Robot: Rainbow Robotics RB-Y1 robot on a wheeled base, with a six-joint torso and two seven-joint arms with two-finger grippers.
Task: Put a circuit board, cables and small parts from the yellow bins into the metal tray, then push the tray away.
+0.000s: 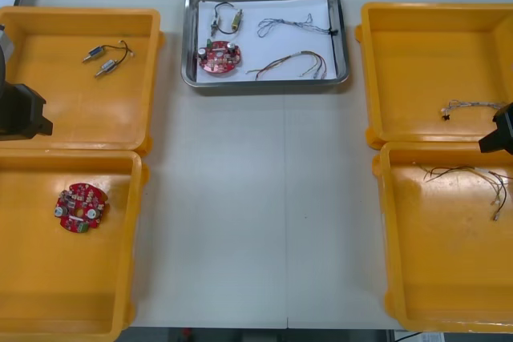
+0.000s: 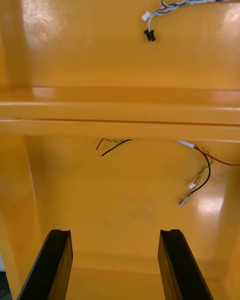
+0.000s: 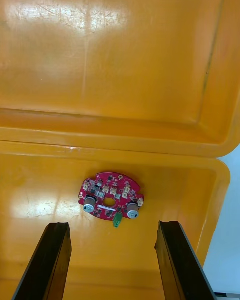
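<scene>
The metal tray (image 1: 340, 38), white inside, stands at the far middle of the table. It holds a red circuit board (image 1: 218, 57), a blue and white cable (image 1: 295, 26), a red and yellow cable (image 1: 292, 64) and small metal parts (image 1: 227, 20). My left gripper (image 3: 112, 262) hangs open over the near left bin (image 1: 32, 278), short of a second circuit board (image 3: 111, 195). Over the near right bin (image 1: 449, 278) my right gripper (image 2: 115, 265) is open, with nothing between its fingers. Black, red and yellow cables (image 2: 200, 170) lie beyond it.
The far left bin (image 1: 48, 110) holds small metal parts (image 1: 107, 58). A blue and white cable (image 1: 473, 106) lies in the far right bin (image 1: 417, 78). Bare table stretches between the bins, in front of the tray.
</scene>
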